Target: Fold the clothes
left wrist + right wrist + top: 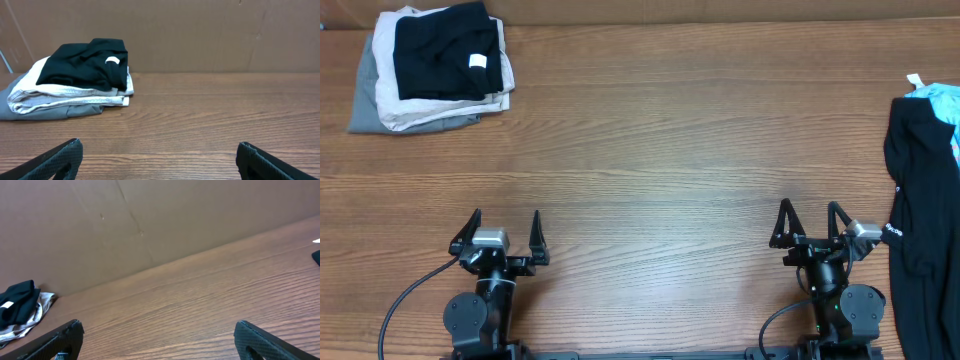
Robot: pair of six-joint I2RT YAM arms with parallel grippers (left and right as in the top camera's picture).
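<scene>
Clothes: black garment lies unfolded along right edge of overhead frame, on the surface, w/ a light-blue cloth touching it. Folding not yet begun; all steps left. You'll find both arms tucked at btm edge: left gripper and right gripper spread wide, empty, pointing up-frame.
</scene>
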